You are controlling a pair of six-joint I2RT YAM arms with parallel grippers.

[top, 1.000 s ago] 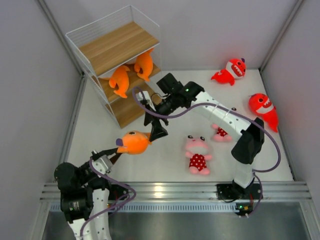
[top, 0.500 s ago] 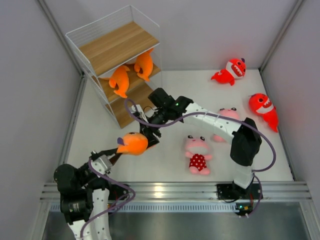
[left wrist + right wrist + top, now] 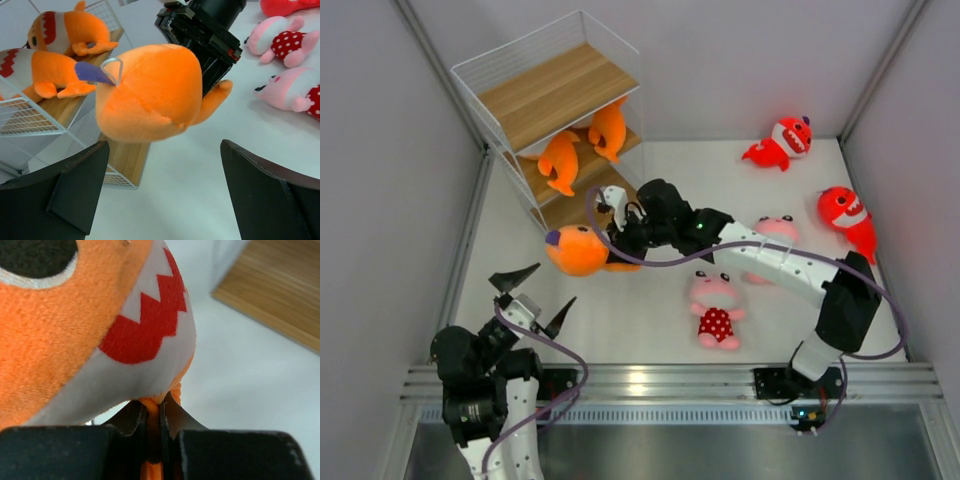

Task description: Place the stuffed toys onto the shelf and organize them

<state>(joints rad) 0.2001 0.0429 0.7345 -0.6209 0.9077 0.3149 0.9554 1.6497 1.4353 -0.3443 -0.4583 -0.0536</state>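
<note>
An orange shark [image 3: 576, 250] hangs above the table in front of the shelf [image 3: 548, 95]. My right gripper [image 3: 620, 243] is shut on a fin below the toy's white toothy mouth [image 3: 125, 330]; the right wrist view shows the orange fin pinched at the gripper [image 3: 154, 412]. My left gripper [image 3: 533, 295] stands open and empty nearer the front edge, below the shark [image 3: 150, 92], with its fingers [image 3: 65, 190] apart from the toy. Two more orange sharks [image 3: 560, 158] [image 3: 608, 128] lie on the shelf's middle board.
Two red sharks [image 3: 782, 140] [image 3: 845, 215] lie at the back right. One pink animal [image 3: 717, 308] in a polka-dot dress lies mid-table, and another [image 3: 775, 228] is partly under the right arm. The shelf's top board [image 3: 555, 88] is bare.
The left gripper let go of the orange shark and opened wide. The right gripper closed on the toy.
</note>
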